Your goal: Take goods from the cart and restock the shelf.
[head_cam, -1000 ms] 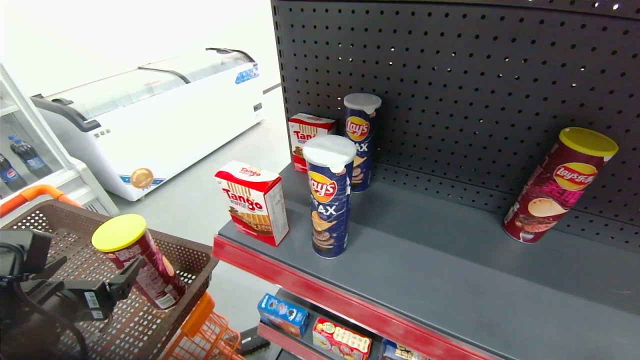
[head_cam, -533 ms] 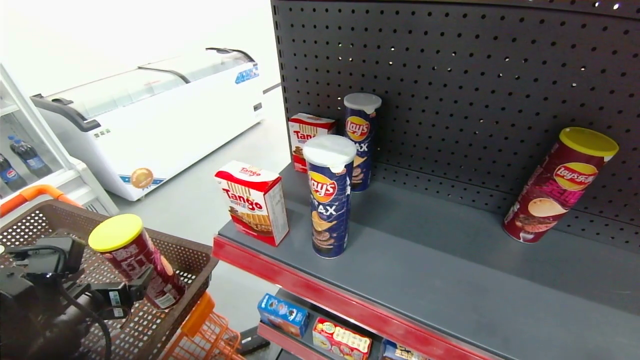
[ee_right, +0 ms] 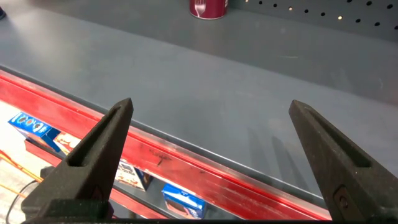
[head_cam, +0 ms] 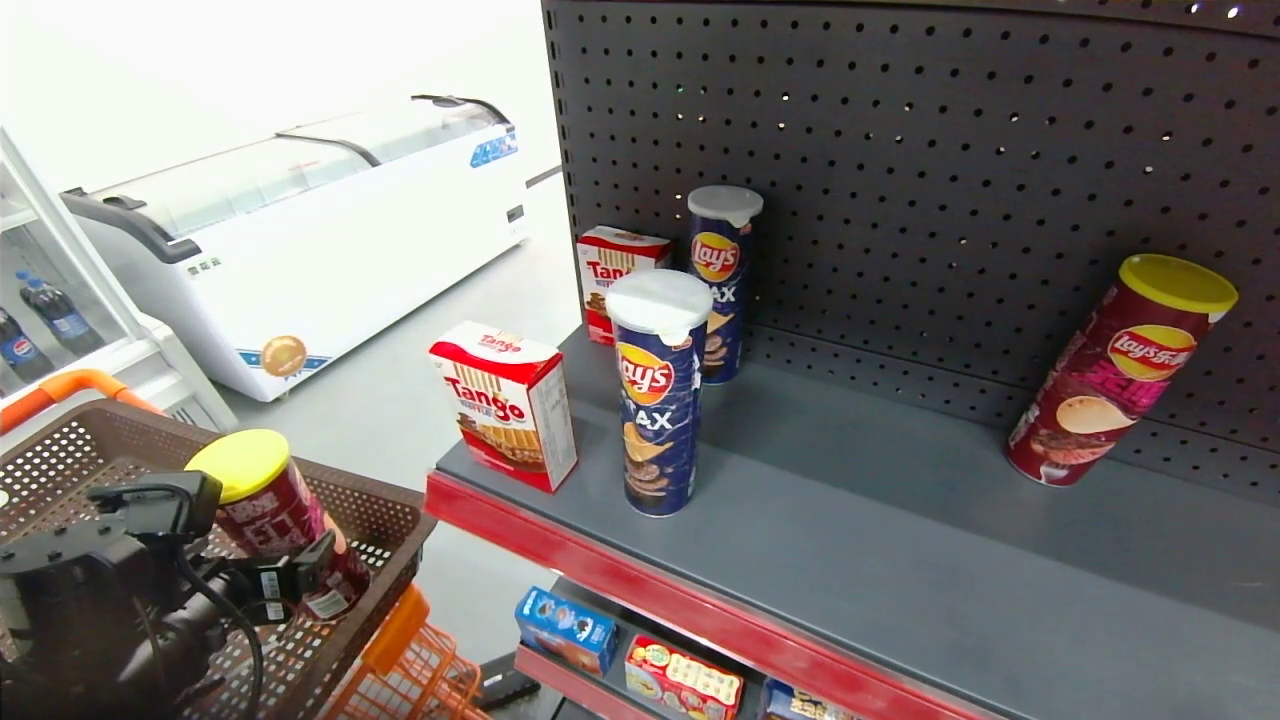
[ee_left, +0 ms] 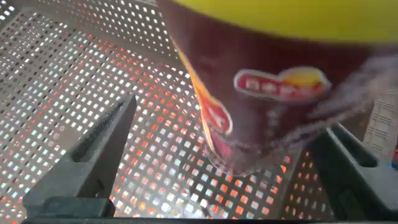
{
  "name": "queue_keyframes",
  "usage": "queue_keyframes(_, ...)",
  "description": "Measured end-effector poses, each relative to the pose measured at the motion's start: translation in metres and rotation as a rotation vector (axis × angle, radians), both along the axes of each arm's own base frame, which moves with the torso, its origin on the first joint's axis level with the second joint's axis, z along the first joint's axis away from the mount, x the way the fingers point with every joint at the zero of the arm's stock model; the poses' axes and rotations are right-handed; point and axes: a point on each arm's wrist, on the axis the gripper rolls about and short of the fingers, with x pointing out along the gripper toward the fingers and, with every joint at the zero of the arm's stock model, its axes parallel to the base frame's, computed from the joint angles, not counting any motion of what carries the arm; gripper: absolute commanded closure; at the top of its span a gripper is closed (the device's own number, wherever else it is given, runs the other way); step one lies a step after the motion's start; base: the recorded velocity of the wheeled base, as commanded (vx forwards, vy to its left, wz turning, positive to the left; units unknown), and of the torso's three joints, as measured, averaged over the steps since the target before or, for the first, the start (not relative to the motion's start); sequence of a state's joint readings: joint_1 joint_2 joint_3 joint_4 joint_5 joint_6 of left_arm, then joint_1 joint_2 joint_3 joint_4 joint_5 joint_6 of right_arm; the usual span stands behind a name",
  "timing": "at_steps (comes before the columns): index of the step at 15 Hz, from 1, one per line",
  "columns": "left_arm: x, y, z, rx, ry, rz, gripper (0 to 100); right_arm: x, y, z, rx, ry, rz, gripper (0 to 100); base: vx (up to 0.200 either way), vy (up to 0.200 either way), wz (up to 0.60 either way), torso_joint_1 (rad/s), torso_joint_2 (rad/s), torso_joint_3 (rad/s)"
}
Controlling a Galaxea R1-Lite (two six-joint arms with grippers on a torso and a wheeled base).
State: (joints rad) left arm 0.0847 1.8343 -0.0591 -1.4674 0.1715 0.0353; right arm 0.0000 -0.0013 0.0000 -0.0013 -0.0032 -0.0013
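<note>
A maroon chip can (head_cam: 275, 510) with a yellow lid leans in the brown cart basket (head_cam: 395, 505) at lower left. My left gripper (head_cam: 295, 565) is open and straddles the can's lower body. In the left wrist view the can (ee_left: 267, 118) stands between the two spread fingers (ee_left: 93, 162) without clear contact. My right gripper (ee_right: 214, 162) hangs open with nothing in it over the front of the grey shelf (ee_right: 205, 81). A matching maroon can (head_cam: 1120, 370) leans on the pegboard at the shelf's right, and its base (ee_right: 208, 7) shows in the right wrist view.
Two blue chip cans (head_cam: 655, 400) (head_cam: 722, 280) and two red wafer boxes (head_cam: 510, 405) (head_cam: 615, 270) stand on the shelf's left end. The shelf's middle (head_cam: 880, 520) is bare. Small boxes (head_cam: 680, 680) sit on the lower shelf. A white chest freezer (head_cam: 300, 240) stands behind the cart.
My left gripper has advanced in the basket toward the maroon can, and its fingers now sit on either side of it. The can has barely shifted. The shelf goods are unchanged.
</note>
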Motion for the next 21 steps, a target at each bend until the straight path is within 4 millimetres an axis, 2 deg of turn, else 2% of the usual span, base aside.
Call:
queue_keyframes(2, 0.005, 0.001, -0.001, -0.002, -0.006, 0.004, 0, 0.000, 0.000, 0.000, 0.000, 0.000, 0.000, 0, 0.000, 0.000, 0.00, 0.000, 0.00, 0.000)
queue_keyframes(3, 0.007, 0.001, -0.002, -0.004, -0.004, 0.005, 100, 0.000, 0.000, 0.000, 0.000, 0.000, 0.000, 0, 0.000, 0.000, 0.00, 0.000, 0.00, 0.000)
queue_keyframes(9, 0.014, 0.002, -0.001, -0.005, -0.018, 0.002, 100, 0.000, 0.000, 0.000, 0.000, 0.000, 0.000, 0, 0.000, 0.000, 0.00, 0.000, 0.00, 0.000)
queue_keyframes(11, 0.020, 0.002, 0.003, 0.000, -0.044, -0.001, 100, 0.000, 0.000, 0.000, 0.000, 0.000, 0.000, 0, 0.000, 0.000, 0.00, 0.000, 0.00, 0.000)
queue_keyframes(14, 0.018, -0.001, 0.019, 0.014, -0.073, -0.032, 100, 0.000, 0.000, 0.000, 0.000, 0.000, 0.000, 0, 0.000, 0.000, 0.00, 0.000, 0.00, 0.000)
queue_keyframes(17, 0.003, -0.013, 0.047, 0.010, -0.070, -0.120, 100, 0.000, 0.000, 0.000, 0.000, 0.000, 0.000, 0, 0.000, 0.000, 0.00, 0.000, 0.00, 0.000)
queue_keyframes(21, -0.033, -0.038, 0.082, 0.001, -0.074, -0.272, 100, 0.000, 0.000, 0.000, 0.000, 0.000, 0.000, 0, 0.000, 0.000, 0.00, 0.000, 0.00, 0.000)
